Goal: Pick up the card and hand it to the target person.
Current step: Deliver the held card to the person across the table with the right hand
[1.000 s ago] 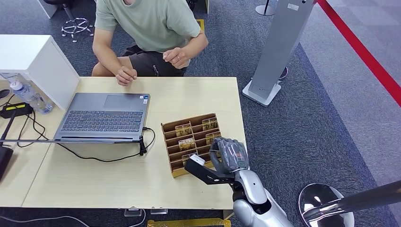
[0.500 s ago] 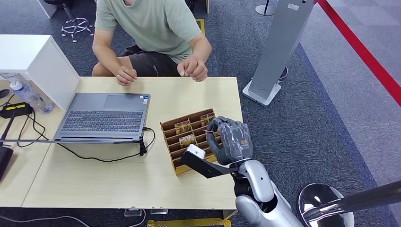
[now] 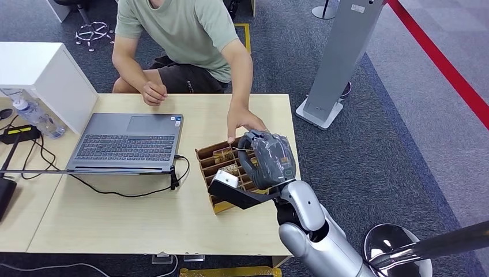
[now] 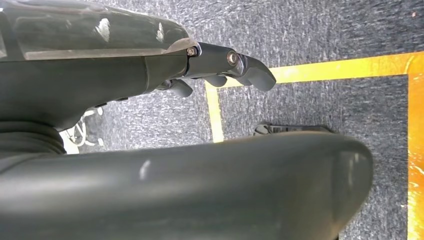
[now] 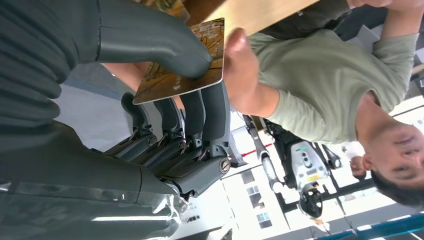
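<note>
My right hand (image 3: 266,158) is raised above the brown card holder (image 3: 220,166) on the table. In the right wrist view its thumb (image 5: 150,42) and fingers (image 5: 200,115) pinch a brown patterned card (image 5: 187,75). A seated person in a green shirt (image 3: 184,29) reaches across the table; that person's hand (image 3: 245,122) is right at my hand, and its fingertips (image 5: 239,62) touch the card's edge. Several more cards stand in the holder's slots. My left hand (image 4: 235,67) hangs over grey carpet with nothing in it, fingers loosely bent.
An open laptop (image 3: 127,141) with a black cable lies left of the holder on the light wooden table (image 3: 115,219). A white box (image 3: 46,75) and a water bottle (image 3: 34,118) stand at the far left. A grey floor stand (image 3: 340,57) is beyond the table's right end.
My right hand has lifted with the card and moved toward the person, over the holder. The person's hand has reached forward across the table to meet the card.
</note>
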Controlling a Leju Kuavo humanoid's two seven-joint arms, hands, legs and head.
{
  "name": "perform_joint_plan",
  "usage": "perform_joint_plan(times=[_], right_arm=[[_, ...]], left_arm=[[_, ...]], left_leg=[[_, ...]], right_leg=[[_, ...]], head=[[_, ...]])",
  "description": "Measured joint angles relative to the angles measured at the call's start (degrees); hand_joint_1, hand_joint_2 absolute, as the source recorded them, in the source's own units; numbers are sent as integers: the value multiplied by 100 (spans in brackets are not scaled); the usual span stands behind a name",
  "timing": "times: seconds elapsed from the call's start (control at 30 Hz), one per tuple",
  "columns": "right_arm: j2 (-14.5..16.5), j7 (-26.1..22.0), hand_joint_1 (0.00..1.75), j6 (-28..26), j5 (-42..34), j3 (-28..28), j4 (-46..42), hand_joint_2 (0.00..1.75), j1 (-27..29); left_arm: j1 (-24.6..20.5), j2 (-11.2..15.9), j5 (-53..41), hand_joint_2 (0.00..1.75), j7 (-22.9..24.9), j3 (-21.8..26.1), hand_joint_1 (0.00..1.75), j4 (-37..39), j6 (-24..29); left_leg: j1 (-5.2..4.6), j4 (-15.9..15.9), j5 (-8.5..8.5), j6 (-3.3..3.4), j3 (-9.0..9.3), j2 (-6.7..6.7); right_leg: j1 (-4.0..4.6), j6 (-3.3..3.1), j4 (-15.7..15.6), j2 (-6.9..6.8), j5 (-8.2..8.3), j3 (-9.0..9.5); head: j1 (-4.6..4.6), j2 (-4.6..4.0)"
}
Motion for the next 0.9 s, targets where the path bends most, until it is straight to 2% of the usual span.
perform_joint_plan(times=[0.13, 0.37, 0.9], right_arm=[[191, -102, 140, -243, -20, 111, 746, 175, -613], [393, -107, 140, -460, -154, 206, 1694, 175, -1229], [712, -273, 140, -603, -312, 273, 2640, 175, -1656]], left_arm=[[-15, -11, -22, 0, -79, -1, 0, 0, -4], [-19, -19, -93, 0, -79, -27, 0, 0, -3], [-14, -43, -27, 0, 39, -58, 0, 0, 59]], left_leg=[[0, 0, 2, 1, 0, -1], [0, 1, 2, 1, -3, -4], [0, 1, 2, 1, -3, -6]], right_leg=[[0, 0, 1, -2, 0, -1], [0, 0, 1, -5, 0, -5], [0, 0, 1, -6, 0, -5]], head=[[-2, 0], [-2, 0], [-1, 0]])
